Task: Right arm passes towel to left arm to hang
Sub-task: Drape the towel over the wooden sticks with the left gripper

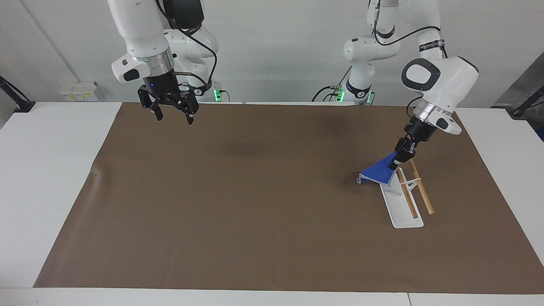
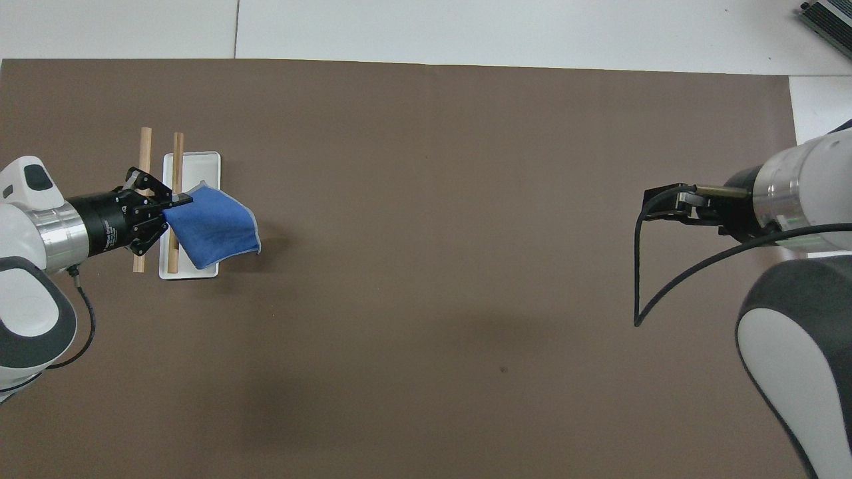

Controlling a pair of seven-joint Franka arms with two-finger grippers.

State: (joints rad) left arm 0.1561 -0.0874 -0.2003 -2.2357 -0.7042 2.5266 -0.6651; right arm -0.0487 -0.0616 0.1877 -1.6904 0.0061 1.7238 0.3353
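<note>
Towel (image 1: 376,174) is in the left hand (image 1: 396,163) right now, pinched by one corner with the fingers closed on it. It's royal blue with a thin pale edge, and it slopes down and away from the hand toward the middle of the tabletop (image 1: 42,170). The hand sits over the rack (image 1: 399,204) at the left arm's end of the brown mat (image 1: 255,204). The rack is a white tray base with two wooden rods (image 1: 418,187) held up on a thin white stand. From overhead the towel (image 2: 212,226) covers most of the near part of the base and crosses one rod (image 2: 176,159), while the other rod (image 2: 143,153) runs under the left hand (image 2: 174,197). Whether the cloth actually touches the rod or just hangs over it, I honestly can't tell.

Right hand (image 1: 172,114) is empty, fingers spread wide and pointing down, held up over the mat's edge at the right arm's end, well apart from the towel. There's a small green light at the base of its arm. In the overhead view the right hand (image 2: 659,203) comes in from the side with a black cable (image 2: 639,279) looping off it.
</note>
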